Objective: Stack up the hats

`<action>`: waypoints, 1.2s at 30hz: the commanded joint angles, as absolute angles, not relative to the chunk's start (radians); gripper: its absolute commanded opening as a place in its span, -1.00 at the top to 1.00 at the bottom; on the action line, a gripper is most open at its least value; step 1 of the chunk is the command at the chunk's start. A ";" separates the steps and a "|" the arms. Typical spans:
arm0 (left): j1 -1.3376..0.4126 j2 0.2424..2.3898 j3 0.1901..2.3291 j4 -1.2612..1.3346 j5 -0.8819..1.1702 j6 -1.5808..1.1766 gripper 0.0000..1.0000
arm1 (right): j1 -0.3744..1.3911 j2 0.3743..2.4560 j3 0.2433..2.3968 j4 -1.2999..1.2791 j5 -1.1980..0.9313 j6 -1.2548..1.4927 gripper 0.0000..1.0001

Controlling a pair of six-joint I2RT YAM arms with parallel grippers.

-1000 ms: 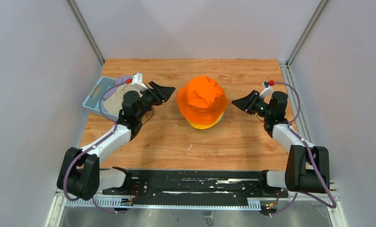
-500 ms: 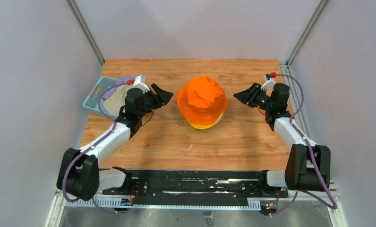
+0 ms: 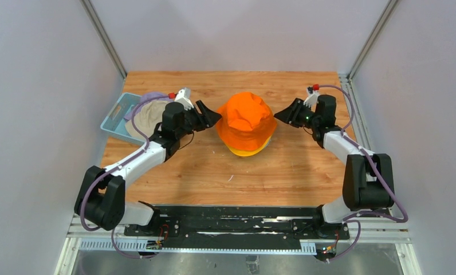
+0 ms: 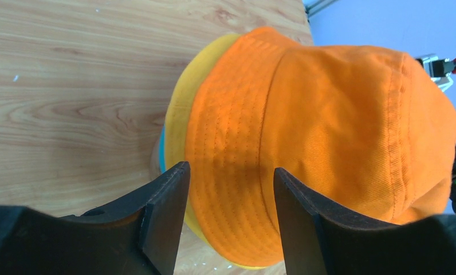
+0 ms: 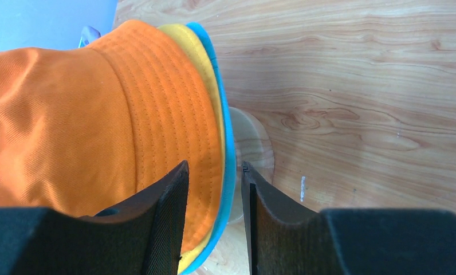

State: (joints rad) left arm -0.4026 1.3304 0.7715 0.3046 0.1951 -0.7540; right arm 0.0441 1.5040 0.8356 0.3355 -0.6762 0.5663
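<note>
An orange hat (image 3: 246, 117) tops a stack in the middle of the table, over a yellow hat (image 3: 250, 150) and a teal hat (image 5: 229, 143) that shows only as a brim edge. My left gripper (image 3: 213, 117) is open at the stack's left side, its fingers either side of the orange brim (image 4: 237, 189). My right gripper (image 3: 280, 116) is open at the stack's right side, with the brim edges between its fingers (image 5: 215, 172). A beige hat (image 3: 147, 117) and a lavender hat (image 3: 151, 96) lie at the basket. The grey hat is out of view.
A light blue basket (image 3: 112, 113) stands at the table's left edge under the beige hat. The clear plastic stand's base (image 5: 254, 143) shows under the stack. Metal frame posts rise at the back corners.
Both arms have swung inward toward the hat stack. The left gripper moved right to the orange brim, and the right gripper moved left and back to the stack's right brim.
</note>
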 commanded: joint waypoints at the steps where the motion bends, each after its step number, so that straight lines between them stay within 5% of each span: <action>1: -0.417 1.368 0.807 0.314 0.227 -0.730 -0.20 | 0.085 1.510 0.872 0.327 -0.661 0.530 0.22; 36: -0.421 1.734 1.143 0.379 0.311 -0.722 -0.20 | 0.212 1.166 0.779 0.064 -0.528 0.444 0.23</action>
